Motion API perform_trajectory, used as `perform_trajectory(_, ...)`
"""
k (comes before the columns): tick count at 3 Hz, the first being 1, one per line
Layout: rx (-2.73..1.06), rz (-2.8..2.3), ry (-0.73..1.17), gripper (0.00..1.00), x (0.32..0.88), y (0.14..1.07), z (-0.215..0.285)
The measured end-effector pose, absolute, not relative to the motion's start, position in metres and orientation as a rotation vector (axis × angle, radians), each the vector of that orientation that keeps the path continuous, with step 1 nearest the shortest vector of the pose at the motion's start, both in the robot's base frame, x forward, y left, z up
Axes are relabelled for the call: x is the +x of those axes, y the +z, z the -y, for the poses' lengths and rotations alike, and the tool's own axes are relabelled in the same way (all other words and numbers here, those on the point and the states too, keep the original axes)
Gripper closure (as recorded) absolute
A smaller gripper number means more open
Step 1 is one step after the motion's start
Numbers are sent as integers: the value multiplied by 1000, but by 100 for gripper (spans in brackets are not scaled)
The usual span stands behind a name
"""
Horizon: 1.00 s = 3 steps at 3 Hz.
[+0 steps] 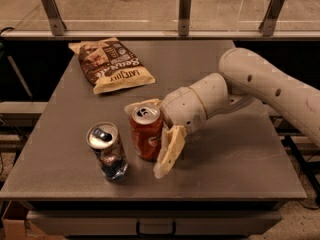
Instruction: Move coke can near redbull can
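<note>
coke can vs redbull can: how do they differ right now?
Colour: the coke can is red with white lettering, the redbull can dark blue and silver.
Position: the coke can stands farther back and to the right, the redbull can nearer the table's front edge.
Contact: the gripper straddles the coke can, one finger on each side; the redbull can stands free.
Shared: both upright, silver tops, side by side.
</note>
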State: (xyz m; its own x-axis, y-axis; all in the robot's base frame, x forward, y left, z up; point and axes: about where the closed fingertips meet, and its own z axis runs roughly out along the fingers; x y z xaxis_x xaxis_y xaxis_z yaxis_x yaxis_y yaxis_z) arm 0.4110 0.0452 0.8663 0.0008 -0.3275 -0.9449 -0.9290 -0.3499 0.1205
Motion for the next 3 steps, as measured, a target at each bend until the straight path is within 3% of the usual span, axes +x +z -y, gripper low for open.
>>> perform_trajectory(2, -1686, -1281, 1384, 0, 408, 864, -54)
perform_trajectory(3, -1681, -1310, 1235, 0, 434, 887, -26)
